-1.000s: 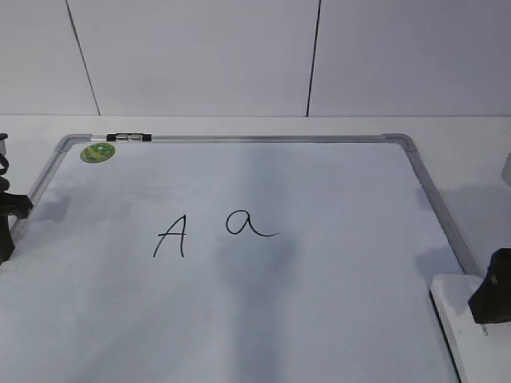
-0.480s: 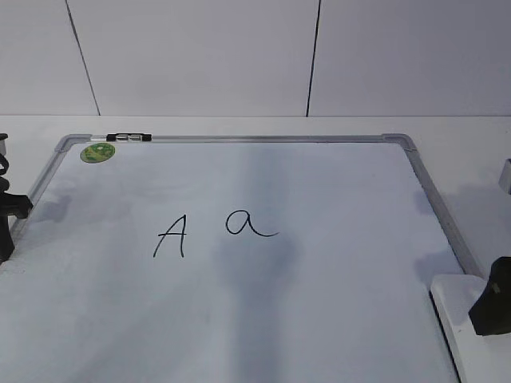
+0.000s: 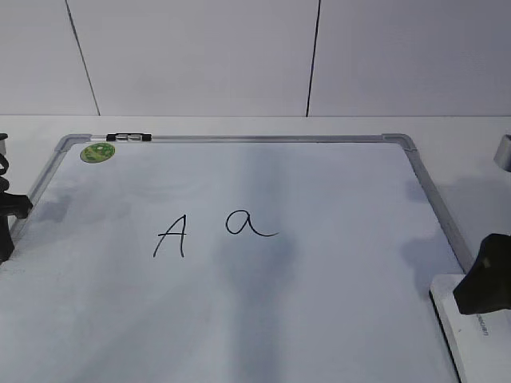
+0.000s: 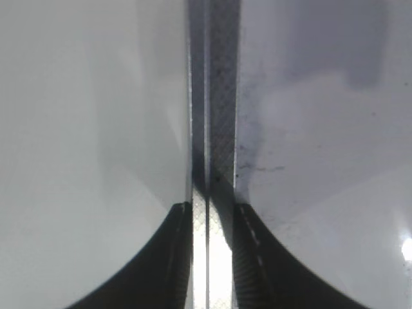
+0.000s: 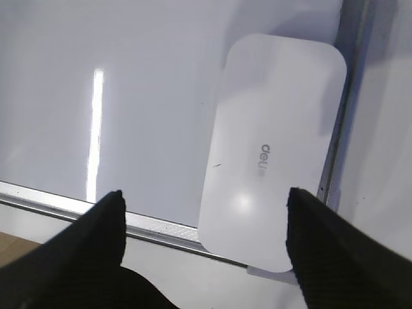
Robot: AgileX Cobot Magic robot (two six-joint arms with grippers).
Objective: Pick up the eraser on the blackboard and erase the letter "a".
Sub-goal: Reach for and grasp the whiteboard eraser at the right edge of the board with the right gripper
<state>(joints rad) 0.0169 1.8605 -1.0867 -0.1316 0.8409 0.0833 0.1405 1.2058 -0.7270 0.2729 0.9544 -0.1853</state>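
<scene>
We see the blackboard (image 3: pixel 319 303) lying flat on the desk (image 3: pixel 463 132), its near edge cut off by the frame. The eraser (image 3: pixel 467 335) sits in the near right corner against the frame, partly hidden behind the right claw (image 5: pixel 206 212), whose fingers stand wide apart above it. The left claw (image 4: pixel 211 212) is almost out of the exterior view at the left edge; its fingers sit close together over the board's frame. The letter "a" (image 3: pixel 249 223) lies mid-board, beside a capital "A" (image 3: pixel 172 236).
</scene>
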